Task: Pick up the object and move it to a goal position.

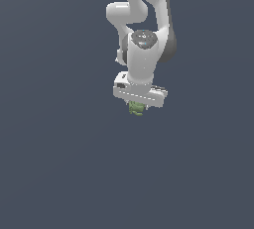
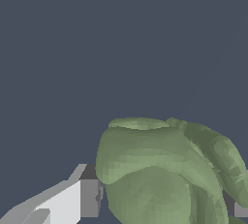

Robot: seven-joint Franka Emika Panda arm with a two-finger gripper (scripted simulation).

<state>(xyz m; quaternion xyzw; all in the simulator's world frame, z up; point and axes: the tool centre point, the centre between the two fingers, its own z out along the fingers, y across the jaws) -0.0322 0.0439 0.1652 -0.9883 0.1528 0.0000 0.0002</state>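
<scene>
The object is a small olive-green lumpy item just under the white gripper, only its top covered by the hand in the exterior view. In the wrist view the object fills the space between the fingers. One finger pad touches its side; the other finger shows only at the picture's edge. The gripper is shut on the object.
The white arm reaches down from the top of the exterior view. The ground around is a plain dark blue-grey surface with no other things visible.
</scene>
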